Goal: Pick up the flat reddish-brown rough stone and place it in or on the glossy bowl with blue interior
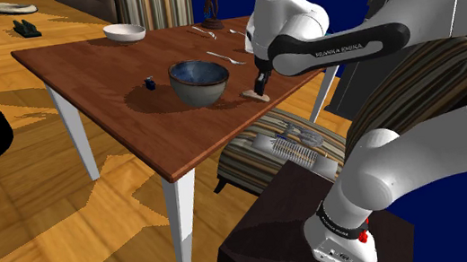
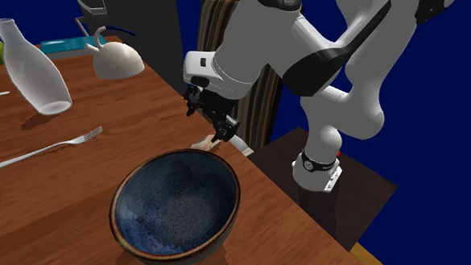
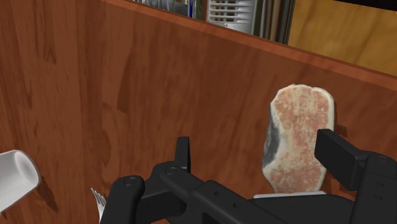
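Stone [image 3: 299, 137] lies flat on the table [image 1: 81, 75], close to the edge nearest the stand and near the dark bowl [image 1: 200, 80] with the blue inside, on the shoulder view's right of it. Lying flat, it offers you only its thin sides. I take that to be why the gripper [image 3: 261, 158] comes at it from above, turned so the fingers [image 3: 340, 159] can take it across its narrow width rather than along its length.

The gripper is released: the two fingers stand wide apart with nothing clamped. In the wrist view you can see the stone between them but not centred. It lies hard by one finger, which seems to touch or overlap its rim, while bare wood shows between it and the other finger. In the shoulder view the fingertips are down at the stone, close to the tabletop.

I judge you are on the point of grasping. As the fingers close, expect the far one to travel alone at first, and the stone may slide before both bite. The thin, rough edge gives little to hold, so go low. The bowl is near, so the carry is short; mind its rim.
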`<state>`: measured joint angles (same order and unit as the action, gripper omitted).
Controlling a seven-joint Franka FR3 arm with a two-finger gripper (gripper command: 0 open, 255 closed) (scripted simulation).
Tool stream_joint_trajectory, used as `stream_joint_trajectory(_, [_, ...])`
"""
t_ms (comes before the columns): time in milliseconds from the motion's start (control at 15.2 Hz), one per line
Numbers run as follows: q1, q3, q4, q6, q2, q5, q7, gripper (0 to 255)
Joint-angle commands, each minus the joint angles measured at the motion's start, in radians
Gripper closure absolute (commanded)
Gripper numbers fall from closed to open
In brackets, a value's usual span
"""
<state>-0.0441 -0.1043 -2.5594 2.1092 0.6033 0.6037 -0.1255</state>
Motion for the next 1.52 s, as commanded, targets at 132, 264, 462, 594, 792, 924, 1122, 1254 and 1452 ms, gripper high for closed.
stream_joint_trajectory(132, [0.0, -0.001, 0.0, 0.002, -0.001, 0.001, 0.0, 0])
stream_joint_trajectory(264, [0.0, -0.001, 0.0, 0.001, -0.001, 0.001, 0.0, 255])
stream_joint_trajectory(462, [0.0, -0.001, 0.0, 0.001, -0.001, 0.001, 0.0, 255])
stream_joint_trajectory(594, [0.0, -0.001, 0.0, 0.001, -0.001, 0.001, 0.0, 255])
stream_joint_trajectory(792, [0.0, -0.001, 0.0, 0.001, -0.001, 0.001, 0.0, 255])
stream_joint_trajectory(924, [0.0, -0.001, 0.0, 0.001, -0.001, 0.001, 0.0, 0])
stream_joint_trajectory(1122, [0.143, -0.224, 0.255, -0.222, -0.151, -0.416, -0.314, 0])
stream_joint_trajectory(1254, [0.142, -0.229, 0.232, -0.195, -0.155, -0.413, -0.313, 0])
stream_joint_trajectory(1452, [0.141, -0.235, 0.199, -0.153, -0.164, -0.41, -0.313, 0])
